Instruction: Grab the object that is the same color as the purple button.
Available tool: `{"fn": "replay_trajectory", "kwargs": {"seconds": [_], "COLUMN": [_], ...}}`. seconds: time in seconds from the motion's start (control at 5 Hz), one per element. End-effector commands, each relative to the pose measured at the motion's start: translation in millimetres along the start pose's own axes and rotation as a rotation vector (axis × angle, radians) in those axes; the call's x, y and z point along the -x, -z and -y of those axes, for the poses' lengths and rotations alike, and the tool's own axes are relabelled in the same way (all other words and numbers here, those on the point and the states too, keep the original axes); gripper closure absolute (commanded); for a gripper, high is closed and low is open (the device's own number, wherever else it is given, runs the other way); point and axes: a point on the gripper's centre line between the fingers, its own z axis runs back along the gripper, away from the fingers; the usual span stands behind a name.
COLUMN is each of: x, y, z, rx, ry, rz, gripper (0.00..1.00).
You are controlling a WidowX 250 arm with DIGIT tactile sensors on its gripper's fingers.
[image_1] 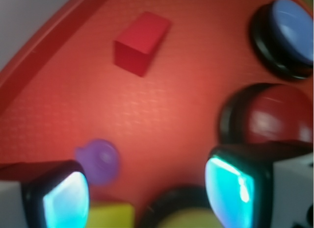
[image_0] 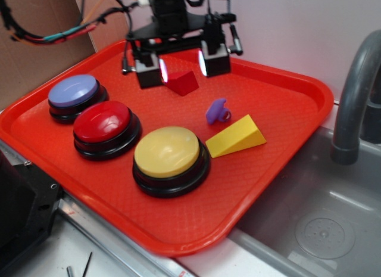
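Purple toy point(image_0: 218, 112) sits on the red tray point(image_0: 286, 92), centre-right of the exterior frame, just above the yellow wedge point(image_0: 236, 137) and apart from it. Small, knobby, with a loop on one side. Matches the purple button point(image_0: 74, 91) at far left, dome lavender-blue.

Gripper point(image_0: 181, 65) hangs at upper centre of the frame, jaws spread wide, holding nothing. The red wedge point(image_0: 183, 83) lies well beyond the pads, toward the tray's back rim, a wrong target, and the gripper is not yet centred over the toy.

Step in hand, as I judge it: line up over the toy. Do it well by shifting toward the toy until it lies midway between the pads, then descend; a piece this small could slip or get nudged if off-centre. Keep clear of the yellow wedge.

Wrist view, blurred: toy point(image_1: 99, 160) at lower left beside one pad, not centred between them. Exterior alone shows the loop.
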Motion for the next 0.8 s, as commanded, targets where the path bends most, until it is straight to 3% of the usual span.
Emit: {"fn": "replay_trajectory", "kwargs": {"seconds": [0.0,0.2,0.6], "x": [-8,-3,0], "y": [20,33,34], "z": [27,32,26], "rx": [0.031,0.017,0.043], "ry": [0.016,0.044,0.008], "rz": [-0.006,-0.04,-0.043], "gripper": [0.0,0.0,1.0]}}
